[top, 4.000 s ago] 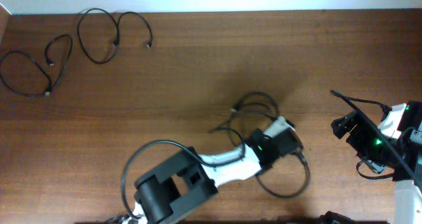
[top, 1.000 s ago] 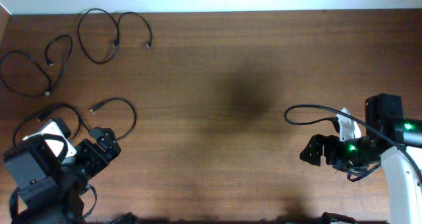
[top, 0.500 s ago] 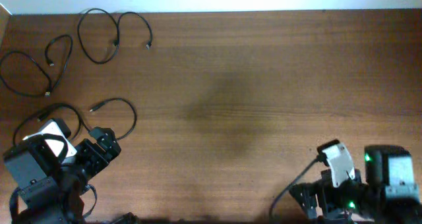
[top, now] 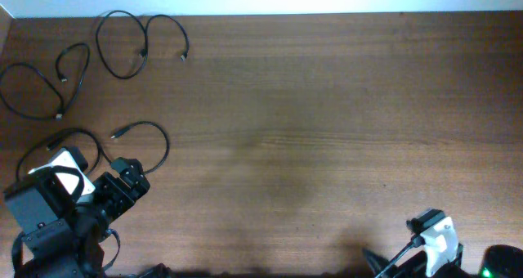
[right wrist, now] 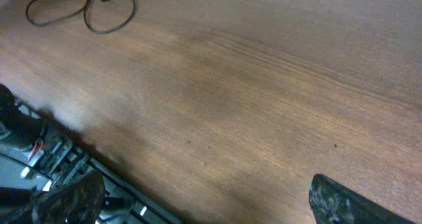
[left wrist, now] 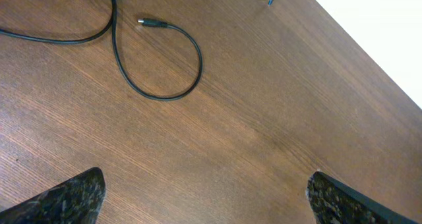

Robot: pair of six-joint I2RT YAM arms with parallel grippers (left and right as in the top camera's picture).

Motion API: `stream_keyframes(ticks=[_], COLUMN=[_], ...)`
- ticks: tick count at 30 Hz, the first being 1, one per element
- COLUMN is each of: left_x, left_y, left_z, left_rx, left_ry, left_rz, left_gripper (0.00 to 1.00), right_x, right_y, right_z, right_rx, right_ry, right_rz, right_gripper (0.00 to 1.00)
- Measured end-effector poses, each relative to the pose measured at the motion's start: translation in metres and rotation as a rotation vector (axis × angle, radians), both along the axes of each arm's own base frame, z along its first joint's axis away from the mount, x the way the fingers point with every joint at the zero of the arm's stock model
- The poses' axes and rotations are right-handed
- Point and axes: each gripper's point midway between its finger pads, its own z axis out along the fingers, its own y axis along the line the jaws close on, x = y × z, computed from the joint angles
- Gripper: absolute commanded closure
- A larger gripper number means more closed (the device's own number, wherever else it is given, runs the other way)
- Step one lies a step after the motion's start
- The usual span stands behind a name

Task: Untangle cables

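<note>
Three thin black cables lie apart on the left of the wooden table: one looped at the far left, one at the back edge, one beside my left arm. In the left wrist view that near cable curls ahead with its plug lying free. My left gripper is open, with bare wood between the fingertips. The right gripper is open too, over bare wood, with a cable far off at the top left.
The left arm sits folded at the front left corner. The right arm shows only at the front right edge of the overhead view. The table's front edge and dark frame parts show at the right wrist view's lower left.
The right arm has pulled back to the front right edge, almost out of the overhead view. The left arm and all three cables have stayed still over the last second.
</note>
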Motion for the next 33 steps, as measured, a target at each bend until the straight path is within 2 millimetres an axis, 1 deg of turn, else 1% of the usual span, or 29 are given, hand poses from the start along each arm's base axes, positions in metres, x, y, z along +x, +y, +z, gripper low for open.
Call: stream_keyframes(ticks=[1, 2, 3, 5, 6, 7, 8, 9, 10, 11, 12, 13, 16, 18, 20, 24, 26, 33], left_x=[0.0, 0.0, 0.0, 0.0, 0.0, 0.0, 0.0, 0.0, 0.0, 0.0, 0.0, 0.0, 0.0, 0.0, 0.0, 0.0, 0.0, 0.0], left_y=[0.0, 0.0, 0.0, 0.0, 0.0, 0.0, 0.0, 0.0, 0.0, 0.0, 0.0, 0.0, 0.0, 0.0, 0.0, 0.0, 0.0, 0.0], left_z=[0.0, 0.0, 0.0, 0.0, 0.0, 0.0, 0.0, 0.0, 0.0, 0.0, 0.0, 0.0, 0.0, 0.0, 0.0, 0.0, 0.0, 0.0], left_rx=[0.0, -0.001, -0.001, -0.001, 0.0, 0.0, 0.0, 0.0, 0.0, 0.0, -0.001, -0.001, -0.001, -0.001, -0.001, -0.001, -0.001, -0.001], left_ry=[0.0, 0.001, 0.001, 0.001, 0.0, 0.0, 0.0, 0.0, 0.0, 0.0, 0.001, 0.001, 0.001, 0.001, 0.002, 0.002, 0.001, 0.001], left_rz=[0.0, 0.0, 0.0, 0.0, 0.0, 0.0, 0.0, 0.0, 0.0, 0.0, 0.0, 0.0, 0.0, 0.0, 0.0, 0.0, 0.0, 0.0], left_gripper=[0.01, 0.01, 0.01, 0.01, 0.01, 0.01, 0.01, 0.01, 0.01, 0.01, 0.01, 0.01, 0.01, 0.01, 0.01, 0.01, 0.01, 0.01], right_x=[0.006, 0.014, 0.019, 0.024, 0.026, 0.029, 0.035, 0.044, 0.052, 0.06, 0.07, 0.074, 0.088, 0.094, 0.104, 0.12, 0.125, 0.137], right_y=[0.0, -0.001, -0.004, -0.014, -0.019, -0.024, -0.025, -0.026, -0.027, -0.027, -0.027, -0.027, -0.027, -0.027, -0.026, -0.025, -0.024, -0.023], right_z=[0.011, 0.029, 0.041, 0.054, 0.057, 0.056, 0.061, 0.056, 0.04, 0.037, 0.028, 0.017, 0.0, 0.006, 0.006, -0.01, -0.012, -0.039], right_rx=[0.003, 0.003, -0.006, -0.032, -0.043, -0.055, -0.053, -0.052, -0.057, -0.053, -0.049, -0.053, -0.055, -0.049, -0.043, -0.039, -0.034, -0.031], right_ry=[-0.073, -0.18, -0.254, -0.362, -0.411, -0.453, -0.511, -0.546, -0.532, -0.569, -0.615, -0.604, -0.606, -0.654, -0.707, -0.754, -0.787, -0.799], right_rz=[0.0, -0.006, -0.026, -0.082, -0.111, -0.143, -0.154, -0.163, -0.169, -0.174, -0.177, -0.178, -0.181, -0.184, -0.185, -0.182, -0.181, -0.177], right_gripper=[0.02, 0.02, 0.02, 0.01, 0.01, 0.02, 0.02, 0.01, 0.02, 0.02, 0.02, 0.02, 0.02, 0.02, 0.02, 0.02, 0.01, 0.02])
